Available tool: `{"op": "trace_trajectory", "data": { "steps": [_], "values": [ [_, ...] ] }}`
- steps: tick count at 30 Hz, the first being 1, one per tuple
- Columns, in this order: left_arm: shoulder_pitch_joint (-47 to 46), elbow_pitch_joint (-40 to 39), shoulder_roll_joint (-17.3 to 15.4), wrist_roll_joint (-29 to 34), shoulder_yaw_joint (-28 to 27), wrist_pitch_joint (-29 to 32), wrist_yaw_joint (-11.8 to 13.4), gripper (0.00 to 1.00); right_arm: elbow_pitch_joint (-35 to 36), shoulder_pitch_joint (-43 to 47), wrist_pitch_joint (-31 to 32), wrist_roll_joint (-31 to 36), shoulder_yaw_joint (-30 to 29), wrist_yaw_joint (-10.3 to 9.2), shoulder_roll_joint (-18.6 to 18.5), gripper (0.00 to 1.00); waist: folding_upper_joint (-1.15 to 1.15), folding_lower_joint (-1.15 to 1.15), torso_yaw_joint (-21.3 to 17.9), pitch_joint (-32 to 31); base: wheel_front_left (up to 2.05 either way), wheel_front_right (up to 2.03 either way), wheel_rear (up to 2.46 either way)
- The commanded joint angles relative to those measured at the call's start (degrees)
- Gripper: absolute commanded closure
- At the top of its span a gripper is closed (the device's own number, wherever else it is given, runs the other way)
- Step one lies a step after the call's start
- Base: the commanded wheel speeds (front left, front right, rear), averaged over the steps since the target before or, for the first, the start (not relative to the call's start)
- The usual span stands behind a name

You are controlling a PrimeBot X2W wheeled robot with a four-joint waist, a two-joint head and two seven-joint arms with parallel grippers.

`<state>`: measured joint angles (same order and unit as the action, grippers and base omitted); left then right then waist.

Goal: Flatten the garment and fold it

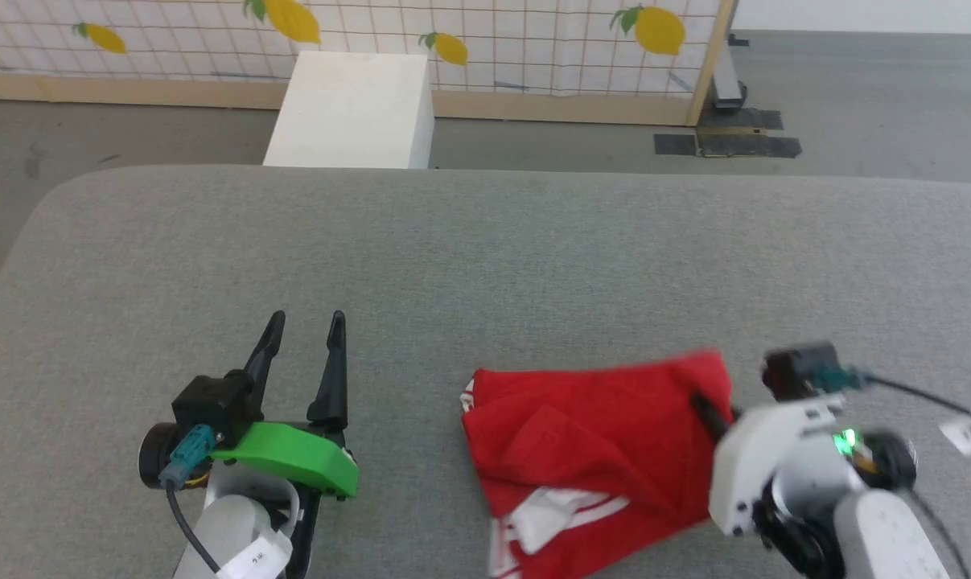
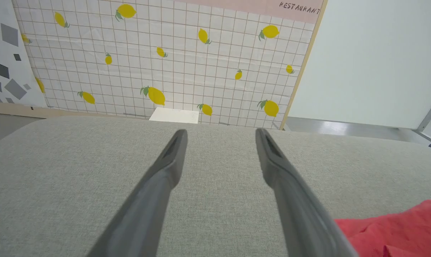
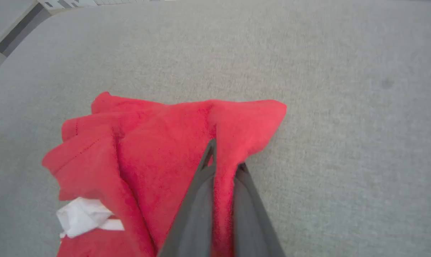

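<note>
The garment (image 1: 590,438) lies crumpled in a red heap at the front right of the grey padded table (image 1: 485,257), with a white sleeve and striped trim showing at its near edge. My right gripper (image 1: 706,406) is shut on a fold of red cloth at the heap's right corner; the right wrist view shows the garment (image 3: 158,150) pinched between the right gripper's (image 3: 222,160) two dark fingers. My left gripper (image 1: 304,334) is held open above the table to the left of the heap, nothing between its fingers. In the left wrist view the left gripper (image 2: 220,134) points over bare table, the garment (image 2: 397,232) at lower right.
A white box (image 1: 352,108) stands on the floor beyond the table's far edge, before a lemon-patterned screen (image 1: 493,32). The table's far half and left side are bare grey fabric.
</note>
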<state>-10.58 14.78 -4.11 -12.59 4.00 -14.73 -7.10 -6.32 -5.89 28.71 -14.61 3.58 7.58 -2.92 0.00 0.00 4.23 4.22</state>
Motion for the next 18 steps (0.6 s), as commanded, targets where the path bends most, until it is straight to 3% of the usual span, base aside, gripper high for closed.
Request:
{"op": "trace_trajectory", "data": {
  "steps": [1,4,6,11,18],
  "values": [
    [0.5,-0.3,-0.2,0.1,-0.4,-0.3,-0.4,0.0,2.7,-1.9,1.3,4.4,1.2,-0.09,0.0,1.0,0.0,0.0,-1.1,0.1,0.0,0.0,0.0],
    [0.4,-0.7,0.0,0.2,-0.8,-0.3,-0.4,0.0,7.2,-4.2,4.2,13.8,4.7,-0.09,-0.6,1.0,0.0,0.0,-2.8,0.5,0.0,0.0,0.0],
    [0.3,-1.0,0.0,0.2,-1.0,-0.3,-0.4,0.0,8.6,-5.6,5.7,16.6,7.1,-0.09,-2.5,1.0,0.0,0.0,-4.2,0.8,0.0,0.0,0.0],
    [-0.2,-1.8,0.0,0.5,-1.5,-0.3,-0.4,0.0,9.4,-9.2,7.8,17.7,10.8,-0.09,-9.4,1.0,0.0,0.0,-8.1,2.4,0.0,0.0,0.0],
    [-2.2,-3.9,-0.6,1.1,-2.2,-0.3,-0.4,0.0,6.1,-15.5,10.4,16.3,10.6,-0.09,-20.4,1.0,0.0,0.0,-14.0,6.5,0.0,0.0,0.0]
  ]
}}
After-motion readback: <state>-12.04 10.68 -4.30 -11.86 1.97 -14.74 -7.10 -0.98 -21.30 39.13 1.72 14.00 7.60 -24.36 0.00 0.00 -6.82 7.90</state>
